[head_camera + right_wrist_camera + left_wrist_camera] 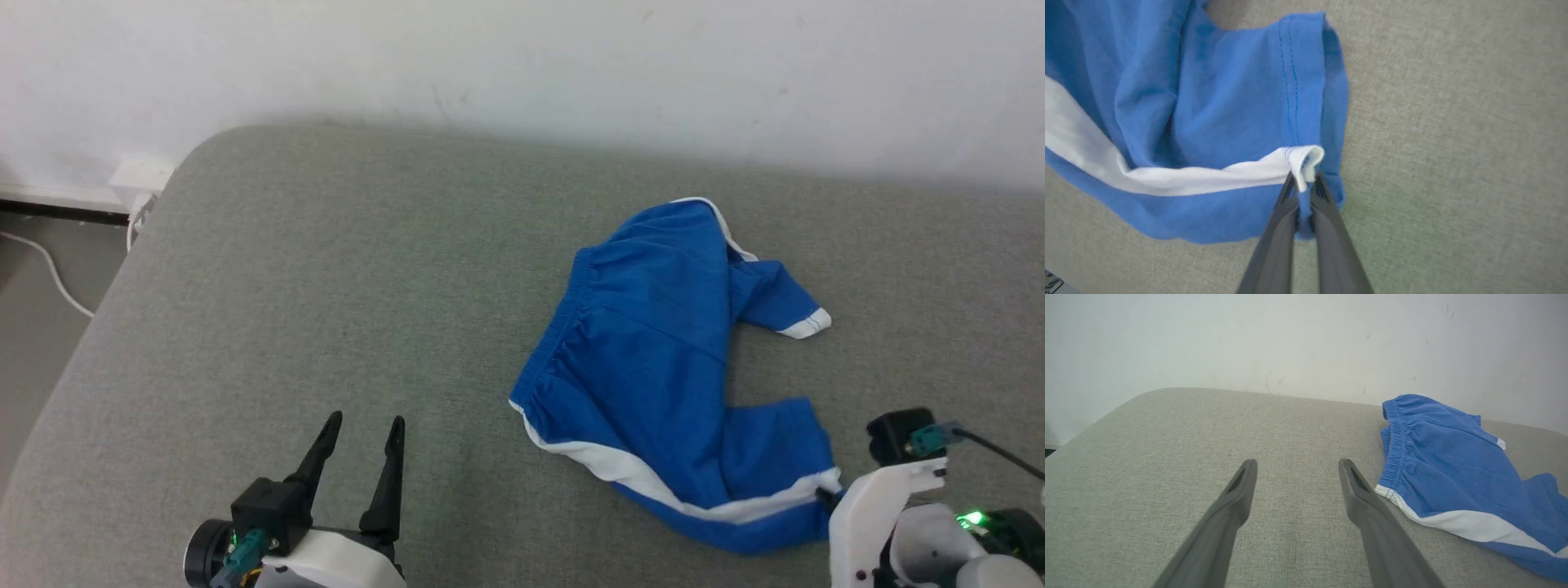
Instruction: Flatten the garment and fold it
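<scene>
One bright blue garment (645, 359) lies crumpled, white stripes showing.

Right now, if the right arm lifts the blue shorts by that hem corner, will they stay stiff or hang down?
Probably they hang limp: the shorts lie in soft wrinkles on the cushion. They look thin, so likely light. The hem bunches between the jaws of the right gripper, so it may slip.

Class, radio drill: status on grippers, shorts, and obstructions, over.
Right gripper shut on the shorts at a hem corner. Left gripper open, apart from them, above the cushion. Shorts crumpled, not flat. Nothing obstructing.
</scene>
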